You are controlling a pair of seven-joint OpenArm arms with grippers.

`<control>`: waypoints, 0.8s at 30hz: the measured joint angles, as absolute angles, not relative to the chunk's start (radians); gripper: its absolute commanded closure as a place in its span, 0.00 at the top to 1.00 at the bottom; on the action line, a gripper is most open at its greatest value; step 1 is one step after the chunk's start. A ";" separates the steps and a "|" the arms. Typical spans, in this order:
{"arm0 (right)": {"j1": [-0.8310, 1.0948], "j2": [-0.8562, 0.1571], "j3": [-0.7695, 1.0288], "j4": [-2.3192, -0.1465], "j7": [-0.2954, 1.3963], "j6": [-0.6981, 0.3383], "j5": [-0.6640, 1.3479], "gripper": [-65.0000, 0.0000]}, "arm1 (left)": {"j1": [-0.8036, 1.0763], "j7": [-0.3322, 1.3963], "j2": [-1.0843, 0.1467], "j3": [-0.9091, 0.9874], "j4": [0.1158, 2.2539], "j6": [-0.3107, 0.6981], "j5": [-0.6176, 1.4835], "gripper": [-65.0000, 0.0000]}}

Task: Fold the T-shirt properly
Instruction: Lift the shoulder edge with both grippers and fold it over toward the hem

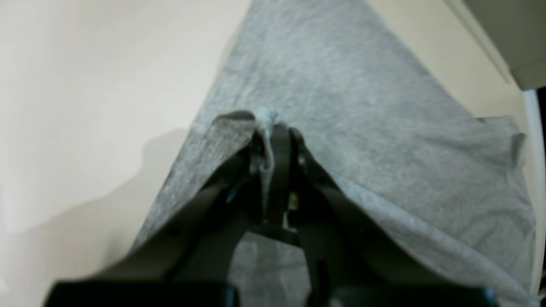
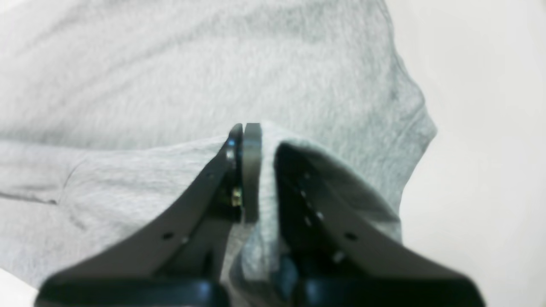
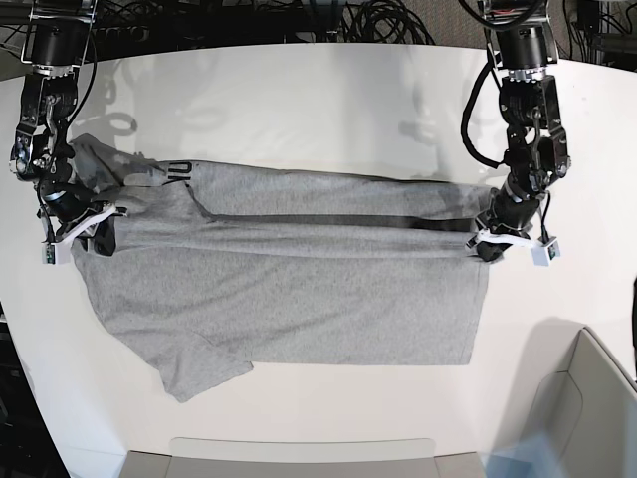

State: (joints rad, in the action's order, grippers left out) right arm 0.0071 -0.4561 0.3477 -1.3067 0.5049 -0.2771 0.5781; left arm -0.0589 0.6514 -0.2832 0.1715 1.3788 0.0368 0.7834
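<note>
The heather-grey T-shirt (image 3: 289, 289) lies spread across the white table (image 3: 299, 100), one sleeve (image 3: 199, 373) pointing to the front left. Its far long edge is doubled over toward the front, and a bit of black lettering (image 3: 177, 169) shows at the back left. My left gripper (image 3: 488, 239) pinches the fold's right end; up close, the left gripper (image 1: 273, 132) is shut with a ridge of the T-shirt (image 1: 362, 128) bunched between its fingers. My right gripper (image 3: 90, 227) grips the left end, and the right gripper (image 2: 260, 136) is shut on the T-shirt (image 2: 213, 68).
A grey bin (image 3: 587, 398) stands at the front right corner and a grey tray edge (image 3: 299, 458) runs along the front. Black cables (image 3: 378, 20) hang behind the table's far edge. Both arms rise from the back corners.
</note>
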 measured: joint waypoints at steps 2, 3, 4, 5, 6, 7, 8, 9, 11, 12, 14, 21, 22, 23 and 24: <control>-0.012 -0.456 0.348 -1.277 0.509 -0.278 0.575 0.00 | -0.084 0.654 -0.283 0.171 1.328 0.038 0.781 0.00; -0.017 -0.456 0.348 -1.273 0.509 -0.278 0.575 0.00 | -0.094 0.654 -0.282 0.170 1.311 0.041 0.781 0.00; -0.021 -0.456 0.348 -1.274 0.508 -0.278 0.575 0.00 | -0.102 0.653 -0.282 0.170 1.304 0.041 0.782 0.00; -0.028 -0.456 0.348 -1.274 0.509 -0.278 0.575 0.00 | -0.106 0.653 -0.283 0.170 1.304 0.041 0.782 0.00; -0.034 -0.456 0.348 -1.274 0.509 -0.278 0.575 0.00 | -0.110 0.651 -0.283 0.170 1.304 0.041 0.783 0.00; -0.038 -0.456 0.348 -1.274 0.508 -0.278 0.575 0.01 | -0.112 0.651 -0.283 0.170 1.304 0.041 0.782 0.00; -0.041 -0.455 0.348 -1.276 0.508 -0.278 0.575 0.08 | -0.112 0.651 -0.283 0.170 1.304 0.041 0.783 0.00; -0.042 -0.455 0.348 -1.276 0.508 -0.278 0.573 0.16 | -0.112 0.651 -0.283 0.170 1.304 0.041 0.782 0.05; -0.042 -0.455 0.348 -1.279 0.508 -0.278 0.570 0.30 | -0.111 0.650 -0.283 0.170 1.304 0.036 0.778 0.16; -0.042 -0.455 0.348 -1.280 0.508 -0.277 0.569 0.34 | -0.111 0.650 -0.283 0.170 1.304 0.036 0.778 0.18; -0.042 -0.455 0.348 -1.283 0.504 -0.277 0.569 0.36 | -0.112 0.646 -0.283 0.170 1.305 0.036 0.775 0.20; -0.022 -0.456 0.357 -1.412 0.501 -0.272 0.571 0.35 | -0.100 0.647 -0.285 0.175 1.366 0.029 0.773 0.20; -0.010 -0.456 0.355 -1.430 0.503 -0.273 0.569 0.35 | -0.100 0.642 -0.286 0.176 1.388 0.030 0.773 0.20; 0.005 -0.456 0.355 -1.443 0.506 -0.273 0.569 0.35 | -0.095 0.634 -0.286 0.177 1.415 0.031 0.774 0.20; 0.020 -0.456 0.354 -1.457 0.505 -0.273 0.569 0.34 | -0.081 0.626 -0.287 0.178 1.441 0.043 0.779 0.20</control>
State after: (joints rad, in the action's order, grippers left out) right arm 0.0200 -0.4557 0.3538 -1.4570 0.5053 -0.2726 0.5686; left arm -0.0814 0.6262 -0.2871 0.1776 1.4410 0.0425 0.7788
